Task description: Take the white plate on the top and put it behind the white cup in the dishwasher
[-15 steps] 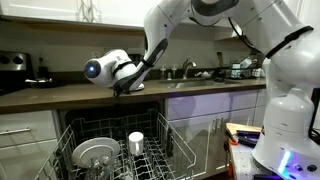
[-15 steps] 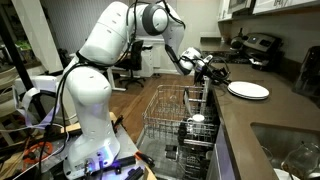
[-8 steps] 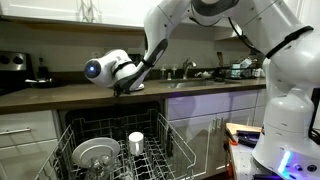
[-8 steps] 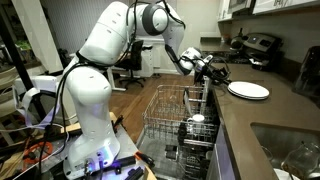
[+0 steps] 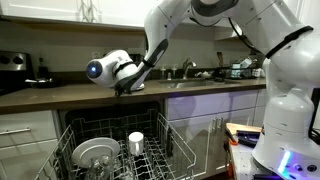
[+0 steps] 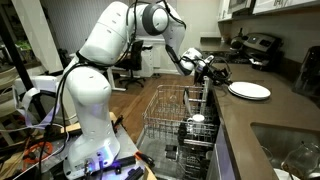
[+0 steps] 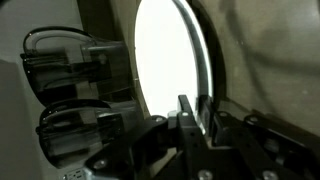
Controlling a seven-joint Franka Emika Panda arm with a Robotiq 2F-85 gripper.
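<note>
With gripper point(image 7: 197, 108) nearly shut on rim of the white plate point(image 7: 165, 60), lift slowly, level. Clear counter point(image 6: 245, 122) before swinging to dishwasher point(image 6: 165, 112)

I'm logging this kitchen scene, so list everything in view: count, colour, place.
plates: two, white, flat on the counter.
cup: one, white, upside down in the rack.
dish: one, greyish and glassy, in the rack beside the cup.
rack: one, wire, pulled out of the dishwasher.
dishwasher: one, dark inside, under the counter.
counter: one, dark, above the dishwasher.
drawers: several, white, beside the dishwasher.
sink: one, metallic, set in the counter.
arm: one, white, reaching over the counter.
gripper: one, dark, closed on the plate's rim.
</note>
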